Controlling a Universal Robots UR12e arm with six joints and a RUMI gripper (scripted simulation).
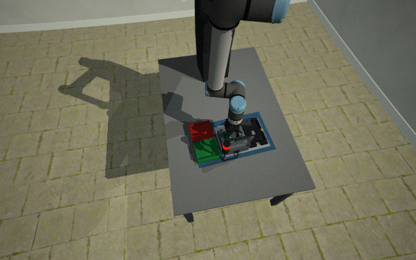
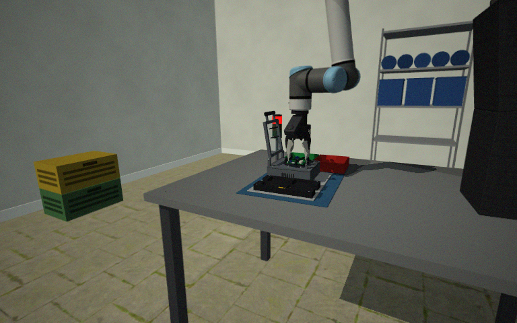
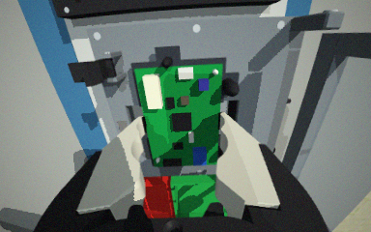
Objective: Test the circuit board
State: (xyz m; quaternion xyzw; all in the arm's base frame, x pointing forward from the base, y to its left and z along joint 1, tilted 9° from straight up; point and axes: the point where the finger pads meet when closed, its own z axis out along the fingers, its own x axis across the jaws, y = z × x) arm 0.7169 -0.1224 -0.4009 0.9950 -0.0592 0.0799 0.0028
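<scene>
One grey table [image 1: 242, 180] [image 2: 381, 212], stone-tiled floor [image 1: 76, 220] [image 2: 228, 281].

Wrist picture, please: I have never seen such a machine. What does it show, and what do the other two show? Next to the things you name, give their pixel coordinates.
One robot arm [image 1: 219, 58] [image 2: 339, 33] works at a table [image 1: 245, 183] [image 2: 381, 212]. The top picture looks down; the exterior one looks from the side. The wrist picture looks along the gripper [image 1: 234, 135] [image 2: 297, 163] [image 3: 182, 115]: its pale fingers flank a green circuit board [image 2: 293, 162] [image 3: 161, 140] in a grey tester [image 2: 291, 174] [image 3: 130, 29]. I cannot tell whether they grip it. Red [image 1: 200, 130] [image 2: 335, 163] [image 3: 158, 195] and green [image 1: 206, 150] [image 2: 310, 156] [image 3: 193, 193] bins are nearby.
</scene>
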